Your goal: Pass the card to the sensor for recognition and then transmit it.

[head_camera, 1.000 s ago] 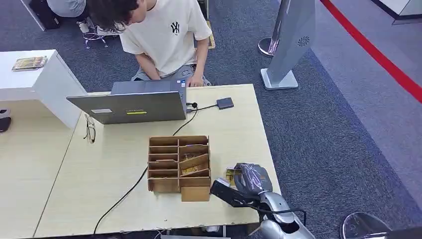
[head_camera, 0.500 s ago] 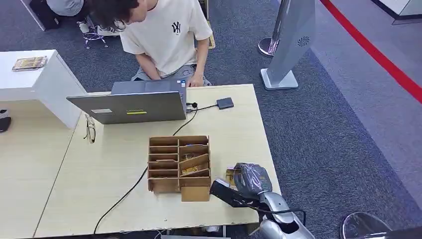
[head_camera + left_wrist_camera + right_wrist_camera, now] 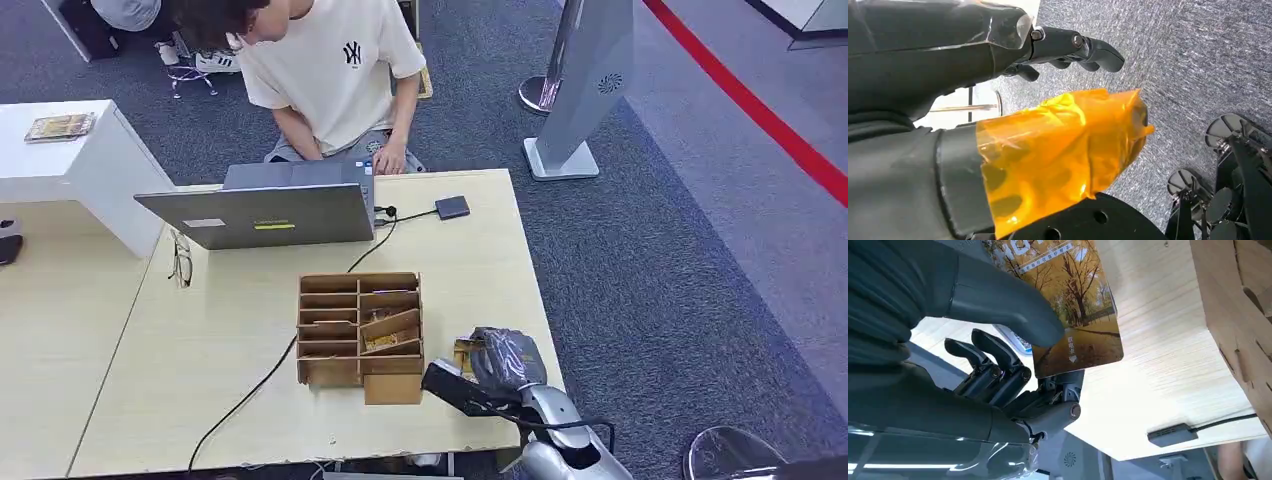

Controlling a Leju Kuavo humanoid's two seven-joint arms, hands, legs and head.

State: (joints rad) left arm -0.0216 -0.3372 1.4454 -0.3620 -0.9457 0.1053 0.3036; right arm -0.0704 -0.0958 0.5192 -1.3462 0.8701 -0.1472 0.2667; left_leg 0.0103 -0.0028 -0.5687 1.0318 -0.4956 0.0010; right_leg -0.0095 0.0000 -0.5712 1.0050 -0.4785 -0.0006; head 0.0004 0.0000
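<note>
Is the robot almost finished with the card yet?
Not yet. The card is already picked up, pinched in the right hand beside the wooden organizer. Next it must reach the small black sensor near the laptop, then be handed on. The left hand holds nothing.

1. one card (image 3: pixel 1075 305), pinched in the right hand (image 3: pixel 998 325)
2. one wooden organizer box (image 3: pixel 360 325), just beside that hand on its left
3. one laptop (image 3: pixel 262 212), further ahead of the hand across the table (image 3: pixel 200 360)
4. one small dark sensor pad (image 3: pixel 452 207) on a cable, well ahead of the hand
5. one pair of glasses (image 3: pixel 180 258), far off to the hand's left
6. one person (image 3: pixel 330 70) sitting behind the laptop
</note>
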